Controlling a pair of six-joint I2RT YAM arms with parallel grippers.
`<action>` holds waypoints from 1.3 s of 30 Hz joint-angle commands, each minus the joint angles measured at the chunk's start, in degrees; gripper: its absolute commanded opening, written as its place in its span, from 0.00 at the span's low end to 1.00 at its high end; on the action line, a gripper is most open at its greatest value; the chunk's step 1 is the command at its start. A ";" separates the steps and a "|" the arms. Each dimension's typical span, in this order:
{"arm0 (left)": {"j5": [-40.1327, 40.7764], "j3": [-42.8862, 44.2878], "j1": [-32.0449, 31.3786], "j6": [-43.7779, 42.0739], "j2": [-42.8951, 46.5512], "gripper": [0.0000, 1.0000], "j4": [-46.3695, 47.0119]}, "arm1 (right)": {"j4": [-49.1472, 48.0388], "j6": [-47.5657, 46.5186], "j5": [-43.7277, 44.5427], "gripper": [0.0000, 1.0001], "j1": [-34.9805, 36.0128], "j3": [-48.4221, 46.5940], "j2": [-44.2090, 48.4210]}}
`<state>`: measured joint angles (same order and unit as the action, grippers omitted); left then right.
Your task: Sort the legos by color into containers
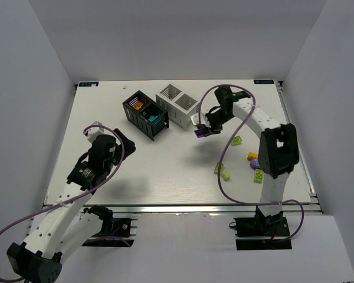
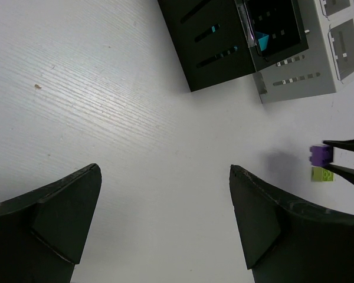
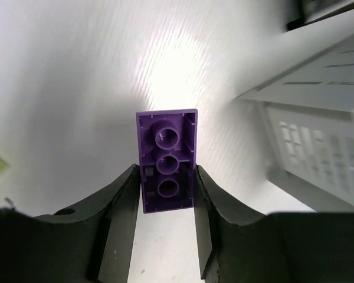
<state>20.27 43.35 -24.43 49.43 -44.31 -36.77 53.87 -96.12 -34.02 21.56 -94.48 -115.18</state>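
Observation:
My right gripper [image 1: 202, 131] [image 3: 165, 170] is shut on a purple lego [image 3: 167, 159] [image 1: 199, 133], with its hollow underside toward the wrist camera. It hangs above the table just in front of the white container [image 1: 178, 112] [image 3: 318, 135]. The black container [image 1: 131, 112] [image 2: 218, 53] stands to the left of the white one, with a teal lego [image 2: 262, 40] in its near compartment and orange and purple pieces [image 1: 138, 105] in the far one. My left gripper [image 2: 164, 171] [image 1: 127, 144] is open over bare table, with nothing between its fingers.
Loose legos lie at the right of the table: a lime one [image 1: 238, 140], lime ones [image 1: 222, 171], an orange and purple cluster [image 1: 255, 159] and another lime one [image 1: 258, 176]. A lime lego [image 2: 323, 174] shows under the held brick in the left wrist view.

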 commanded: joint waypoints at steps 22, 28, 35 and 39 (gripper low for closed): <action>-3.66 -3.89 0.34 1.37 2.13 0.98 5.49 | -27.76 65.95 0.18 0.00 2.08 -25.83 -0.03; -3.75 -3.80 0.34 1.63 2.57 0.98 5.22 | -35.84 69.04 5.45 0.00 4.89 -28.22 -3.21; -3.75 -4.68 0.34 2.07 3.01 0.98 5.05 | -48.40 77.46 11.41 0.00 6.21 -28.04 -7.43; -3.31 -4.33 0.34 2.07 2.83 0.98 4.26 | -51.75 82.38 11.79 0.02 6.39 -30.32 -11.99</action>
<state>16.99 39.22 -24.43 51.16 -42.04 -31.90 9.69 -20.25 -24.51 28.21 -121.43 -124.92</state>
